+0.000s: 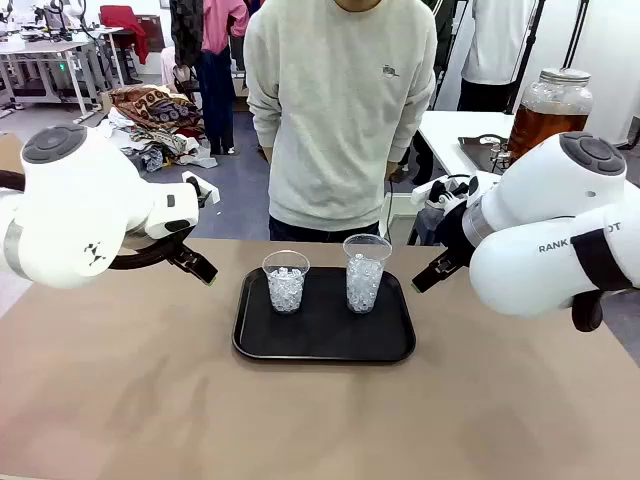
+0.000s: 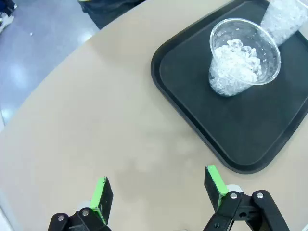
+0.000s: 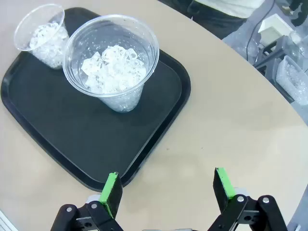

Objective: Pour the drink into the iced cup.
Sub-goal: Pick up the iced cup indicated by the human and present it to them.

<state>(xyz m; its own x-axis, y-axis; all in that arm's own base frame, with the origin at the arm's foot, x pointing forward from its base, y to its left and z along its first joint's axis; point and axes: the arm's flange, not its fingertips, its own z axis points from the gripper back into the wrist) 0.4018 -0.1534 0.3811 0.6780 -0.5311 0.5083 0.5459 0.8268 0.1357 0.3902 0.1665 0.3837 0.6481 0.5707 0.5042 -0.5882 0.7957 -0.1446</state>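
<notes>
Front view: pouring not started; left gripper point(image 2: 159, 185), right gripper point(image 3: 166, 185) spread, empty; next move likely secures an iced cup on the tray.

A robotics lab: white robot arms point(image 1: 80, 205) at a tan surface point(image 1: 150, 400), gear-laden white workbenches point(image 1: 40, 48) far beyond their fingers point(image 2: 102, 197).

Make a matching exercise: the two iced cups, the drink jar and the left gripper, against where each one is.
1 shorter iced cup
2 taller iced cup
3 jar of drink
4 left gripper

A on a white side table, far right
B robot-right half of the tray
C open over the bare tabletop
D robot-left half of the tray

Pairs: 1-D, 2-B, 3-A, 4-C
</notes>
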